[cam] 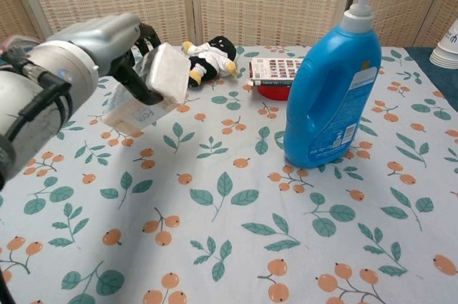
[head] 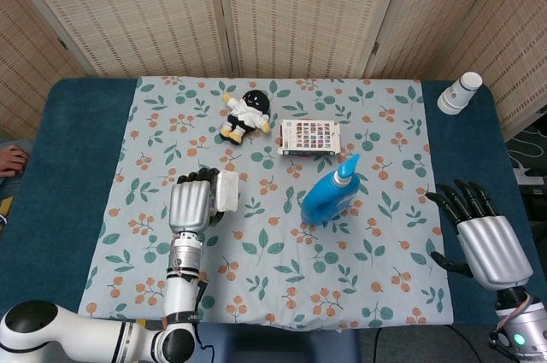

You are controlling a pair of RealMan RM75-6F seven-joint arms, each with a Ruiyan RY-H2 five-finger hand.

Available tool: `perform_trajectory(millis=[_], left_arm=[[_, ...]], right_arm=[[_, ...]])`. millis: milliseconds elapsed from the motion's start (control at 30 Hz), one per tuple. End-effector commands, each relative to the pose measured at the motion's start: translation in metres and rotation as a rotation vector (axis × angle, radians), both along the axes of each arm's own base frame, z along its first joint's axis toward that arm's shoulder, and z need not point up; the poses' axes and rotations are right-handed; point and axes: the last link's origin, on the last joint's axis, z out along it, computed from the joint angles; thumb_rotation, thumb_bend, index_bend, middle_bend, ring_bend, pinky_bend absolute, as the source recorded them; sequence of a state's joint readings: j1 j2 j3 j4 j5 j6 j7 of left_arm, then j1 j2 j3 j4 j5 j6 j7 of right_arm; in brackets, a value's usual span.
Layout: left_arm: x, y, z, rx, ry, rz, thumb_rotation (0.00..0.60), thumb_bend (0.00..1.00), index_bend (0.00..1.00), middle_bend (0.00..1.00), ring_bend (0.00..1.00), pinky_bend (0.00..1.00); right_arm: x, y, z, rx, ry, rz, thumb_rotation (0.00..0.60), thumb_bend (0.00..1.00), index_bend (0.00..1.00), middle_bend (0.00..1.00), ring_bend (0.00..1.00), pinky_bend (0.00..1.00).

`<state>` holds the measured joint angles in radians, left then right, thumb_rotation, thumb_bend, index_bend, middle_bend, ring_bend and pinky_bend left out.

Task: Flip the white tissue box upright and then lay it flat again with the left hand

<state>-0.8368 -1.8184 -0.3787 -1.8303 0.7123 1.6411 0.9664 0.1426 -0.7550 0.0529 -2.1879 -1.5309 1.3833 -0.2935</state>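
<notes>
White tissue box (cam: 152, 86), blue bottle (cam: 333, 82) — pale cloth (head: 282, 260) with orange berries, teal leaves.

Setting: staged indoor test area, likely a lab. Woven folding screens (head: 299, 13) close off the far side. Table (head: 60, 175) with blue cover and leaf-print cloth (head: 273, 269).

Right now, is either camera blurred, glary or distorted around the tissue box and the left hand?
Head view: even, soft light, no glare; the white tissue box and left hand look sharp, though the box's pale face shows little detail. Chest view: the left hand sits close to the lens, oversized and slightly soft, while the white tissue box has readable edges and faint print; shadows on the tablecloth are weak.
</notes>
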Motion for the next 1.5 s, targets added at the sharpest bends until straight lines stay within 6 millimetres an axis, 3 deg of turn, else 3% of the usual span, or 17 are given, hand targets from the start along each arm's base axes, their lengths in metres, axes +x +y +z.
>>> perform_trajectory(millis=[33, 333, 533, 767, 1500], left_arm=[[-0.008, -0.002, 0.020, 0.045, -0.267, -0.016, 0.600, 0.26, 0.44, 0.56, 0.29, 0.29], [-0.033, 0.001, 0.023, 0.067, -0.618, 0.047, 0.600, 0.26, 0.45, 0.57, 0.30, 0.29], [-0.044, -0.004, 0.013, -0.049, -0.757, 0.061, 0.600, 0.26, 0.45, 0.57, 0.30, 0.27], [-0.062, -0.005, 0.000, -0.188, -0.779, 0.069, 0.600, 0.26, 0.45, 0.56, 0.30, 0.27], [-0.100, 0.014, -0.006, -0.295, -0.743, 0.072, 0.600, 0.25, 0.43, 0.55, 0.28, 0.28]], right_arm=[[0.000, 0.000, -0.001, 0.003, 0.003, 0.000, 0.600, 0.11, 0.17, 0.11, 0.00, 0.06], [-0.001, -0.001, -0.005, 0.008, 0.014, -0.003, 0.600, 0.12, 0.17, 0.11, 0.00, 0.06], [-0.001, -0.001, -0.006, 0.007, 0.017, -0.003, 0.600, 0.11, 0.17, 0.11, 0.00, 0.06], [-0.003, -0.002, -0.006, 0.005, 0.026, -0.012, 0.600, 0.11, 0.17, 0.11, 0.00, 0.06], [-0.004, -0.004, -0.009, 0.013, 0.039, -0.016, 0.600, 0.12, 0.17, 0.11, 0.00, 0.06]])
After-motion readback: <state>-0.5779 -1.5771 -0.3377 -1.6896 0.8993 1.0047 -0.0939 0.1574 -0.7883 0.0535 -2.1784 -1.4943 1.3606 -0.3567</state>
